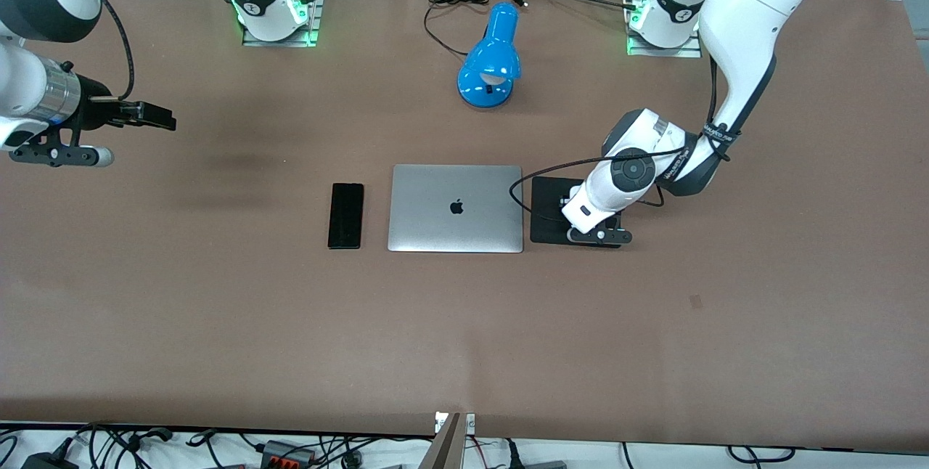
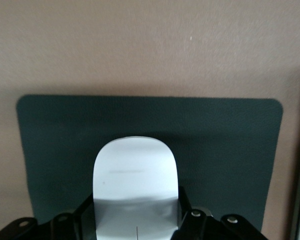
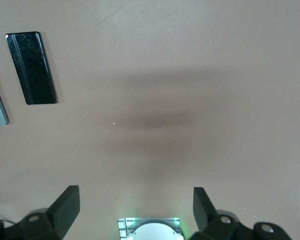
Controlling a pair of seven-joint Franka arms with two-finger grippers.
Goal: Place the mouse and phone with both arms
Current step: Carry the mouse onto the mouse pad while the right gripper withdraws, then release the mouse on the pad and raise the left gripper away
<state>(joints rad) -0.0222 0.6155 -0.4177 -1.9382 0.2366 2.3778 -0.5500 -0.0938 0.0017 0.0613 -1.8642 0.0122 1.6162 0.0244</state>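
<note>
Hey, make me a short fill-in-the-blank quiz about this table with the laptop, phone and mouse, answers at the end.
1. The left gripper holds the white mouse over the black ____.
2. The phone lies flat beside the closed ____, toward the right arm's end of the table.
3. The right gripper is off the table, holding nothing, its jaws ____.
4. The lamp lying farther from the front camera than the laptop is ____ in colour.

Missing words: mouse pad; laptop; open; blue

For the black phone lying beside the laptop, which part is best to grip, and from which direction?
Probably from straight above, fingers closing across the two long edges near the middle. The phone lies flat and slim on the table; its narrow width suits the open right gripper.
</note>
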